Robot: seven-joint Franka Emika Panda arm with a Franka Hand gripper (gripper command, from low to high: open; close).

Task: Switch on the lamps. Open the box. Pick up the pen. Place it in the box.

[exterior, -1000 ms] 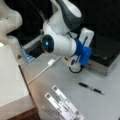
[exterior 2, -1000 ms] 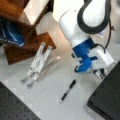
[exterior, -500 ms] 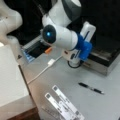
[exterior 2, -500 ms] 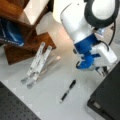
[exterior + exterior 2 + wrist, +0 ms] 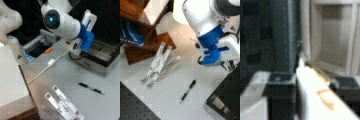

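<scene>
The box [image 5: 105, 56] stands at the right in both front views, its pale compartmented lining [image 5: 335, 37] showing and the dark lid [image 5: 270, 32] raised beside it in the wrist view. The gripper [image 5: 229, 65] hangs at the box's [image 5: 227, 100] near edge; in a front view the blue wrist mount [image 5: 86, 37] hides its fingers. On the table lies the pen [image 5: 91, 88], slim and black, well apart from the gripper [image 5: 187, 91]. A white rounded body [image 5: 8, 22] at the left may be a lamp; I cannot tell whether it is lit.
A white cable with a switch [image 5: 51, 62] crosses the table. A grey tray with a blue edge [image 5: 35, 48] sits behind it, beside an orange piece [image 5: 48, 50]. White strips with black squares [image 5: 63, 103] lie near the front. A wooden stand [image 5: 142, 30] rises at the left.
The arm has risen and shifted toward the box over the last second. The pen and the strips have stayed where they were.
</scene>
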